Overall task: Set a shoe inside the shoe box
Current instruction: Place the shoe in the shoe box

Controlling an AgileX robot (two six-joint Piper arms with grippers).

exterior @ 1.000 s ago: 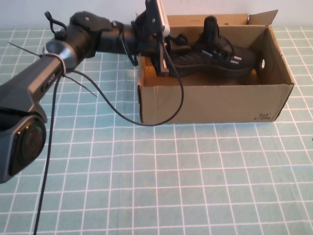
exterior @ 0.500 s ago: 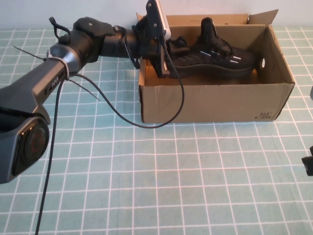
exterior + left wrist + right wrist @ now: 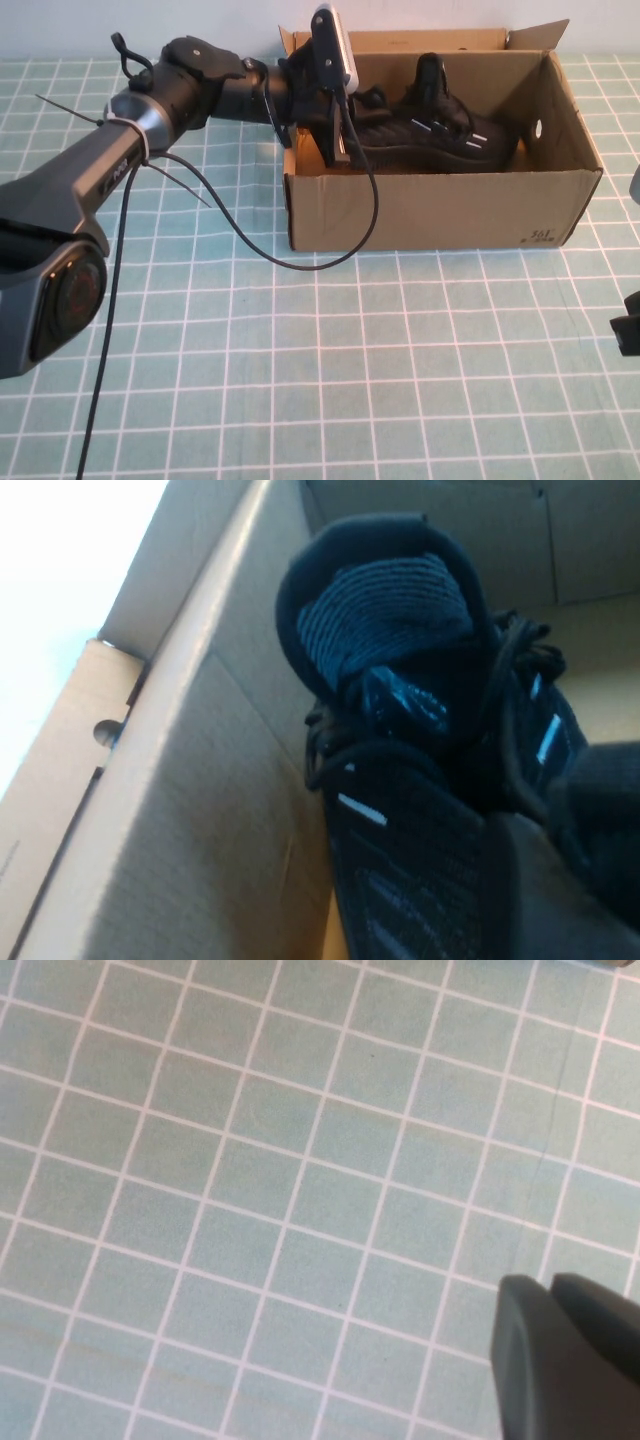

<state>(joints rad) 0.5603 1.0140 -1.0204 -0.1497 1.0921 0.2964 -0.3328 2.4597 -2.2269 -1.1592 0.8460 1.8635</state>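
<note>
The black knit shoe [image 3: 440, 135] lies on its sole inside the brown cardboard shoe box [image 3: 430, 205], toe toward the right end wall. My left gripper [image 3: 340, 145] reaches over the box's left wall and is shut on the shoe's heel end. In the left wrist view the shoe [image 3: 400, 680] fills the middle, tongue and laces up, beside the box wall [image 3: 200, 780]; one of my fingers [image 3: 540, 880] lies against its side. My right gripper [image 3: 560, 1360] hangs shut and empty over the green mat, seen at the right edge of the high view [image 3: 630, 335].
The box stands at the back of a green gridded mat [image 3: 350, 360], flaps up at its far corners. A black cable [image 3: 330, 255] loops from the left arm down over the box's front wall onto the mat.
The shoe has sunk lower into the box with the left gripper still at its heel. The left arm shifted slightly right. The right gripper has come into view at the right edge.
</note>
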